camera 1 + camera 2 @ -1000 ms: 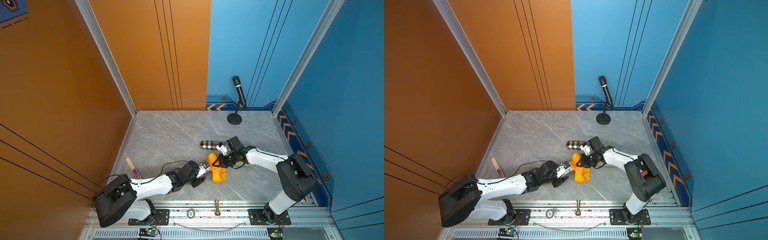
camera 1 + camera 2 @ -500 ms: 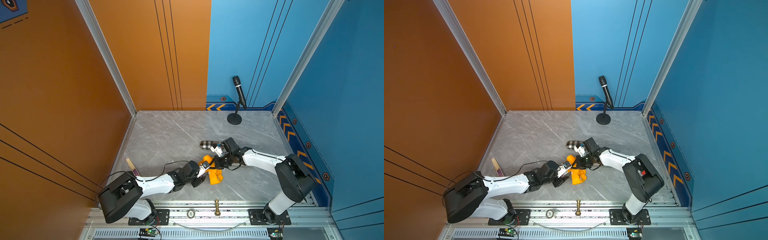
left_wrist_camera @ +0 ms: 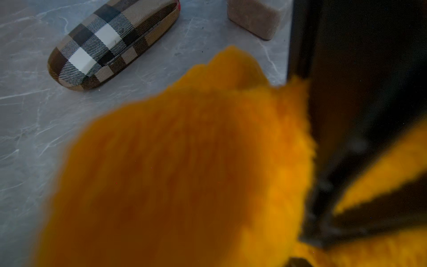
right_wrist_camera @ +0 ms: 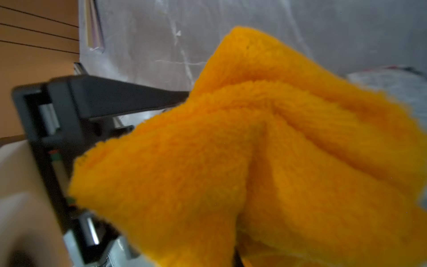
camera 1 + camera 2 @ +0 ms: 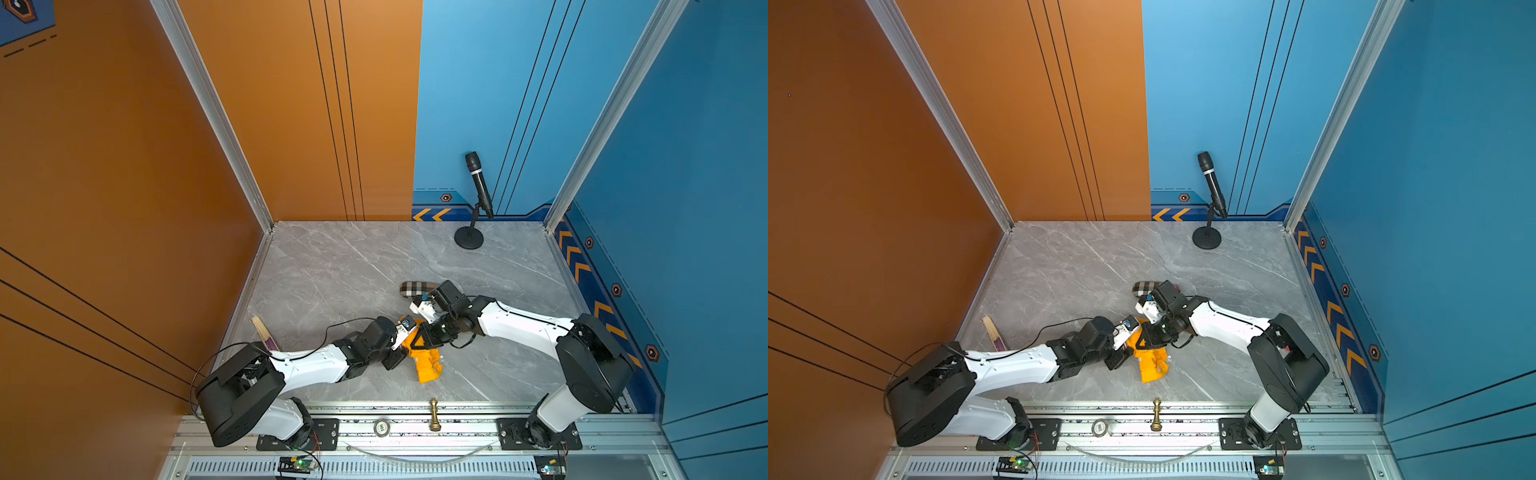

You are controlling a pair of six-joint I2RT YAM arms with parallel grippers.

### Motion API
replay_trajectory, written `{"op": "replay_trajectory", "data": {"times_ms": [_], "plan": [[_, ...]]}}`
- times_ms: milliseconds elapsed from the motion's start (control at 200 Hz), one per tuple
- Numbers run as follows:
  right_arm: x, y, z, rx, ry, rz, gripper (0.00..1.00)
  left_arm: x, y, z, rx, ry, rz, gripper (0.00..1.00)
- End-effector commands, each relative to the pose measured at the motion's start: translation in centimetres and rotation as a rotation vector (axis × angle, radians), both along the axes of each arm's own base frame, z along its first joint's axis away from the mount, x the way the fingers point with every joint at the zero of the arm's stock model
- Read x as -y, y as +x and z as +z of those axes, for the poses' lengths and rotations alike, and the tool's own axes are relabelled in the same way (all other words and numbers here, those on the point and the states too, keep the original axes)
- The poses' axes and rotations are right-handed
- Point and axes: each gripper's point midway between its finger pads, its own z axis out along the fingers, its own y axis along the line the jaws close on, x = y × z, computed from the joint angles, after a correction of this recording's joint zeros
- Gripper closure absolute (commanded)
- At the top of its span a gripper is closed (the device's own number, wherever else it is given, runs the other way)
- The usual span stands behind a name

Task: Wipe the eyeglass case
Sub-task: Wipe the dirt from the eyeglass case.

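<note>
No words or numbers are legible. The only signs are orange chevron arrows [image 5: 435, 215] on the dark-blue wall band [image 5: 459, 212] and orange hexagon badges [image 5: 446, 198] (insides too small to tell).

Top views bright, even, sharp w/ soft shadows; wrist views dimmer, orange cloth [image 3: 175, 173] blurred close-up.

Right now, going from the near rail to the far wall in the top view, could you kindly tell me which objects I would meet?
Near to far: gold chess piece → fluffy orange cloth → checked beige-and-black eyeglass case → black microphone on a round-based stand.
</note>
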Motion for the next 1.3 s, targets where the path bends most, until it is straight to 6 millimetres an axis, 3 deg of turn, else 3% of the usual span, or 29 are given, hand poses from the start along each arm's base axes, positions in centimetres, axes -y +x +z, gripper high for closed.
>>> {"op": "replay_trajectory", "data": {"times_ms": [0, 120, 205, 250, 360, 571, 666, 786, 921, 1016, 1131, 1296], "plan": [[0.3, 1.8, 0.4, -0.026, 0.044, -0.055, 1.00, 2.4, 1.3, 3.7, 0.057, -0.131, -0.009, 0.76], [5.4, 4.2, -1.0, -0.019, -0.074, -0.127, 1.00, 2.1, 1.1, 3.6, 0.054, -0.120, -0.005, 0.77], [7.9, 5.7, 0.2, 0.030, -0.124, -0.135, 1.00, 1.7, 1.1, 3.2, 0.056, -0.092, -0.001, 0.77], [8.3, 6.1, 0.9, 0.049, -0.132, -0.131, 1.00, 1.7, 1.1, 3.2, 0.057, -0.088, -0.005, 0.77], [6.7, 5.8, 1.8, 0.043, -0.096, -0.096, 1.00, 1.9, 1.1, 3.6, 0.063, -0.095, -0.011, 0.77], [-1.2, 2.5, 2.1, -0.014, 0.046, -0.005, 1.00, 2.2, 1.4, 3.9, 0.066, -0.102, -0.003, 0.77], [-3.3, 1.1, 1.8, -0.052, 0.081, 0.012, 1.00, 1.8, 1.5, 4.1, 0.073, -0.098, 0.010, 0.77], [-1.6, 1.6, 0.1, -0.068, 0.035, -0.023, 1.00, 1.4, 1.4, 4.7, 0.087, -0.106, 0.015, 0.77], [4.6, 4.8, -2.1, -0.052, -0.093, -0.131, 1.00, 1.1, 1.2, 5.4, 0.103, -0.116, 0.014, 0.77], [6.7, 6.0, -2.2, -0.022, -0.150, -0.141, 1.00, 0.9, 1.2, 5.7, 0.111, -0.123, 0.019, 0.77], [6.2, 6.2, -1.3, 0.003, -0.150, -0.125, 1.00, 0.7, 1.2, 6.1, 0.117, -0.125, 0.028, 0.78], [1.1, 3.8, 1.2, 0.006, -0.027, -0.051, 1.00, 0.7, 1.1, 5.8, 0.111, -0.105, 0.015, 0.78]]}}
